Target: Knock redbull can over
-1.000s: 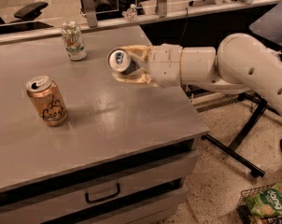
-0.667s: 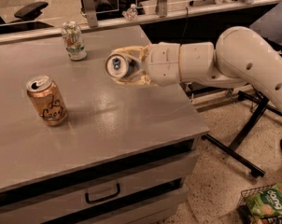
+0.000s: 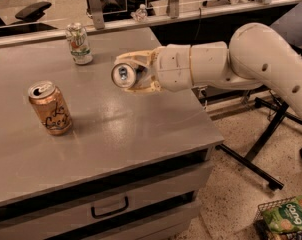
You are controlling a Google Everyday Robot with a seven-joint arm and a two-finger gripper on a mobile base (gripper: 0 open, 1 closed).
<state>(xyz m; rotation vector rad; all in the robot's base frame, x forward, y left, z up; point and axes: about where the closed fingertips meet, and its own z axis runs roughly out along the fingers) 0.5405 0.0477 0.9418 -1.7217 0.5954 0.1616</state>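
My gripper (image 3: 135, 74) reaches in from the right over the middle of the grey table (image 3: 116, 129). It is shut on the redbull can (image 3: 124, 76), a slim can held on its side above the tabletop. The can's silver top faces left toward the camera. Its body is mostly hidden between the cream fingers (image 3: 136, 57).
An orange-tan can with black script (image 3: 50, 108) stands upright at the table's left. A white-and-green soda can (image 3: 78, 44) stands upright at the back. A drawer front (image 3: 109, 206) is below the tabletop. A metal stand's legs (image 3: 261, 144) and a basket with a green bag (image 3: 287, 218) are on the floor at right.
The arm has shifted slightly to the left with the can still held on its side. The other two cans have not moved.
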